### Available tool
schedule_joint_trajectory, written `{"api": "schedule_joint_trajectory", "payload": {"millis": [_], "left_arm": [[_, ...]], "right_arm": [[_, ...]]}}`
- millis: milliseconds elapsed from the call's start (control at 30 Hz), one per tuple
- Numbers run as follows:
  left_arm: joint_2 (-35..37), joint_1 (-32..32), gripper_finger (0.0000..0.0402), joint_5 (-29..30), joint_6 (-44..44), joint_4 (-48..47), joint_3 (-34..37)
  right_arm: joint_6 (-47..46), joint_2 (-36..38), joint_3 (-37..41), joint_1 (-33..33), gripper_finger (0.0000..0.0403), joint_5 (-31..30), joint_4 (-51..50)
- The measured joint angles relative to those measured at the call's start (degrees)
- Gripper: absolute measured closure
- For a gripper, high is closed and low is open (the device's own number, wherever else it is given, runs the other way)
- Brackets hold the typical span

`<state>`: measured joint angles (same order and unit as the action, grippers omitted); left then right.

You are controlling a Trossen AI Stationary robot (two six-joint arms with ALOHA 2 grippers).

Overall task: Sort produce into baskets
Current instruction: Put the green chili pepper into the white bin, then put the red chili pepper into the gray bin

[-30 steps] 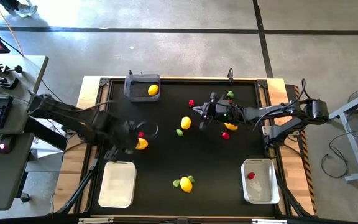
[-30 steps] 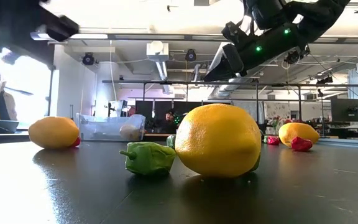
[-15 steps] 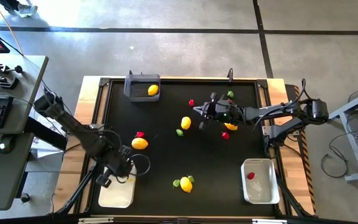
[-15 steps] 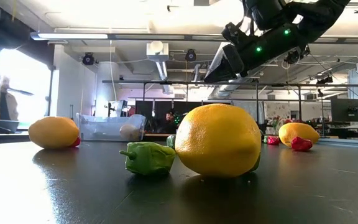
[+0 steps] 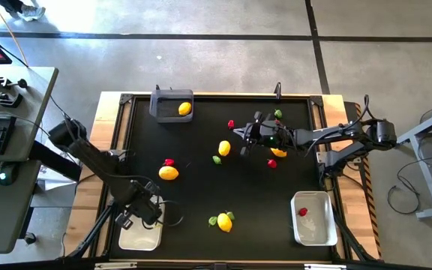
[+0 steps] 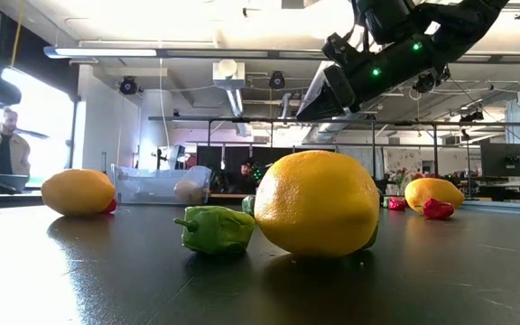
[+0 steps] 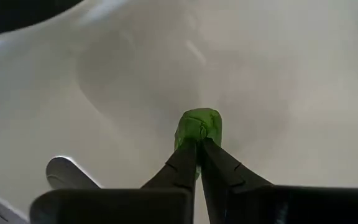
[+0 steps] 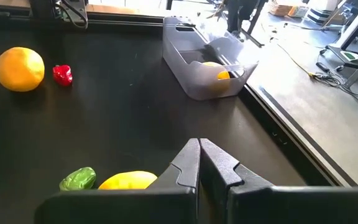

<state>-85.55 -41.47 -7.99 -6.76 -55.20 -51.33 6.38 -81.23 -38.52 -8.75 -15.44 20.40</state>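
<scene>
My left gripper [image 5: 147, 215] hangs over the near-left white basket [image 5: 136, 239], shut on a small green piece of produce [image 7: 199, 127]; that basket's pale inside [image 7: 73, 74] fills the left wrist view. My right gripper [image 5: 238, 133] hovers shut above the table's far middle, holding nothing [image 8: 199, 147]. Loose produce lies on the black table: a yellow fruit [image 5: 169, 173] with a red piece [image 5: 169, 162], a yellow fruit [image 5: 224, 148] with a green piece [image 5: 217, 159], and another yellow-and-green pair [image 5: 224, 221] near the front. My left gripper pinches the green piece between its two fingertips [image 7: 188, 155], at the end farthest from the wrist. The fingers come from above, pointing down. The piece sticks out below the tips, over the basket's floor; whether it touches the floor I cannot tell.
A dark grey basket [image 5: 165, 102] at the far left holds a yellow fruit [image 5: 184, 109]. The near-right white basket [image 5: 313, 223] holds a red piece [image 5: 303, 212]. More red, green and yellow pieces lie around my right gripper [image 5: 278, 152]. A raised rim frames the table.
My left arm has swung from beside the yellow fruit at mid-left toward the table's near edge and has come down over the near-left white basket. My right arm has kept still.
</scene>
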Motion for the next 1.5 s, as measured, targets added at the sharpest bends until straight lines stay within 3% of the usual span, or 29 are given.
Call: {"api": "schedule_joint_trajectory", "payload": {"millis": [567, 700, 867, 1167, 1500], "left_arm": [[-1.41, 0.07, 0.0291, -0.09, -0.61, -4.85, -3.3], [0.21, 1.2, 0.0316, 0.54, -0.45, -4.59, -4.28], [3.97, 4.79, 0.0388, 1.75, 3.06, -2.05, -4.13], [11.1, 17.74, 0.04, 2.18, 15.03, 14.09, -2.05], [11.68, 32.47, 0.0401, -7.37, 23.82, 45.32, 6.99]], "right_arm": [[-1.4, 0.0, -0.04, -0.66, 0.0403, 0.0, -2.73], [-1.4, 0.02, -0.04, -0.66, 0.0403, 0.0, -3.34], [-1.4, 0.02, -0.04, -0.66, 0.0403, 0.61, -3.84], [-2.93, 0.02, -0.04, -0.66, 0.0403, 0.66, -5.18], [-2.45, 0.02, -0.04, -0.66, 0.0403, 0.65, -5.64]]}}
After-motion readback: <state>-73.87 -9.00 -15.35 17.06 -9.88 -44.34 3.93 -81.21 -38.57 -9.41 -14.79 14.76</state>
